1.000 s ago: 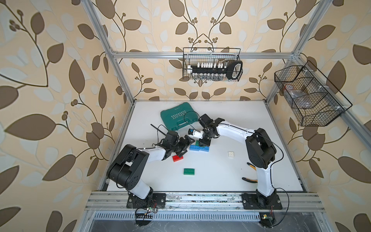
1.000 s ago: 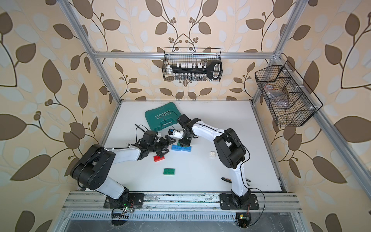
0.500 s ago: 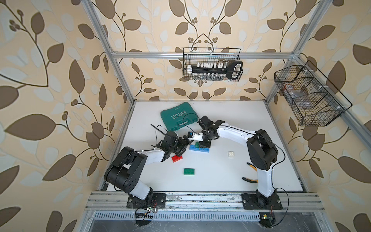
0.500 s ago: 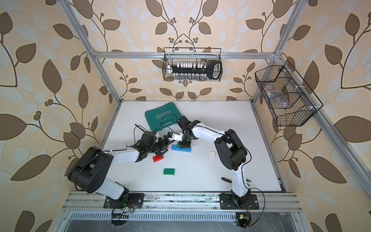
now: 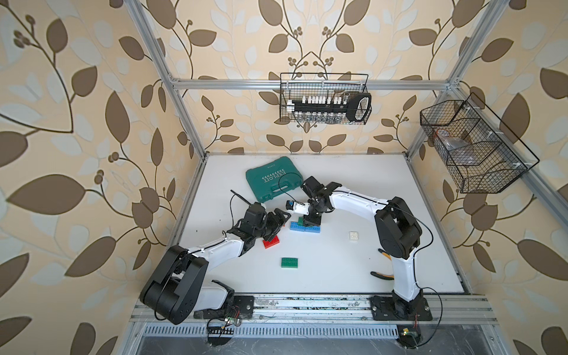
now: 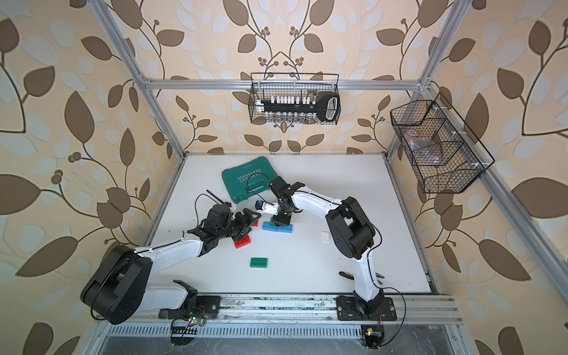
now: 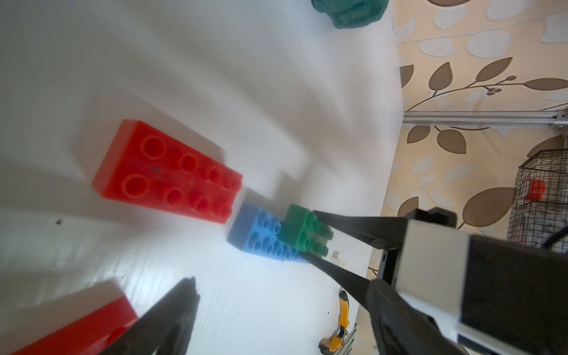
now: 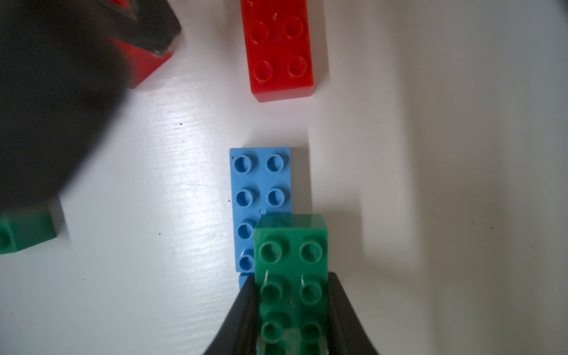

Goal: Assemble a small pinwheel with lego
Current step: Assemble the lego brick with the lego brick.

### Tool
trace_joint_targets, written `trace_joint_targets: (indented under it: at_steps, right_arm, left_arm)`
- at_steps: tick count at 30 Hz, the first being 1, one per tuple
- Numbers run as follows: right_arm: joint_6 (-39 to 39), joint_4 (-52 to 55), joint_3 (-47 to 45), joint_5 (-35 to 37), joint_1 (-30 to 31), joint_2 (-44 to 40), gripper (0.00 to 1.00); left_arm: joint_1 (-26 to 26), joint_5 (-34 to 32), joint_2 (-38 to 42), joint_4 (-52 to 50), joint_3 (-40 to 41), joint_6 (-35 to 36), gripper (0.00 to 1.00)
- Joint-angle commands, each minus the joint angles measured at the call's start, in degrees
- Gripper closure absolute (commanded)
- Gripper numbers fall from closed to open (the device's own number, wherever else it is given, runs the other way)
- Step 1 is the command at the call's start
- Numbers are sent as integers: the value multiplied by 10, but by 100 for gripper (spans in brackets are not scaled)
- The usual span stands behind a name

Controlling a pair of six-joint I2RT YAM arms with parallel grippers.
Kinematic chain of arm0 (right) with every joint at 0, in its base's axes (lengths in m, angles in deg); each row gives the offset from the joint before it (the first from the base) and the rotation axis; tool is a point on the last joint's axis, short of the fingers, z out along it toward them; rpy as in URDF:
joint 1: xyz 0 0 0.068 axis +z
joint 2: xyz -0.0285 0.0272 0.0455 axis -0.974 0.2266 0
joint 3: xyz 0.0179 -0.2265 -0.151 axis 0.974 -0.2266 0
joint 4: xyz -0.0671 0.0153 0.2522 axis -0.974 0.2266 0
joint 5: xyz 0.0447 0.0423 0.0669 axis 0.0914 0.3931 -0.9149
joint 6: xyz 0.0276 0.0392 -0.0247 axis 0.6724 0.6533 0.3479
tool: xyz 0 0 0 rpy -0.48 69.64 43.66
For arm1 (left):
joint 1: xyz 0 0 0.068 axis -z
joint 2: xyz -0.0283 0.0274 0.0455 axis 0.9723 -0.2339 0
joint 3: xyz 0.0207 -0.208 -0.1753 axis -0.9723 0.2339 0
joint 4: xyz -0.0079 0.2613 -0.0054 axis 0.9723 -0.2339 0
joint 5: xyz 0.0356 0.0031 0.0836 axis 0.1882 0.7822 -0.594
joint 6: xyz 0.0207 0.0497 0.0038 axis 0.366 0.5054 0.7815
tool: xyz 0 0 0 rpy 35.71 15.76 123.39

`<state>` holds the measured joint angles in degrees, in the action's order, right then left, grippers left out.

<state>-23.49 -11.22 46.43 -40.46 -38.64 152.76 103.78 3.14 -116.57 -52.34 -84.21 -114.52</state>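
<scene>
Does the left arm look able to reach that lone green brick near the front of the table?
Probably yes. The lone green brick lies on bare table, with nothing beside or over it. The left gripper is close by, jaws wide at a red brick, so a short swing should do it.

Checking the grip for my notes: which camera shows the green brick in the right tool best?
The right wrist view: it shows the green brick close and sharp, clamped in the right tool, over the blue bricks. The left wrist view shows it smaller, from the side. In both top views the tool hides nearly all of it.
</scene>
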Motion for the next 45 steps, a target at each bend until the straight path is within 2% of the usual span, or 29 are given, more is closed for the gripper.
trace_joint_targets:
  at_steps: [1, 9, 10, 12, 17, 26, 29, 32, 35, 39, 45]
  right_arm:
    - [14, 55, -52, 61, 1, 46, 87]
    - [4, 59, -63, 60, 0, 32, 87]
    - [8, 63, -65, 48, 1, 35, 87]
    - [21, 67, -78, 68, 0, 35, 87]
    - [13, 24, -152, 65, -10, 0, 87]
    - [17, 69, -83, 62, 26, 73, 90]
    - [1, 96, -59, 76, 31, 89, 90]
    - [-2, 84, -64, 56, 24, 83, 90]
    - [-19, 84, -85, 31, 29, 47, 90]
    - [-5, 51, -159, 45, 37, -34, 89]
    - [-21, 33, -196, 50, 57, -60, 89]
  left_arm:
    - [-4, -6, 13, 16, -13, 21, 12]
    - [18, 7, -42, 70, -11, 8, 13]
    - [17, 8, -41, 75, -8, 7, 13]
    - [17, 5, -31, 68, -6, 8, 13]
    - [17, -10, 12, 36, 1, 15, 14]
    - [15, 2, 14, 33, -3, 16, 14]
    - [7, 1, 31, 1, -10, 29, 14]
    - [-13, 10, 58, -44, -20, 47, 13]
    - [-37, 37, 80, -84, -32, 65, 12]
    - [-42, 50, 107, -129, -37, 74, 12]
    - [-40, 75, 102, -121, -29, 64, 10]
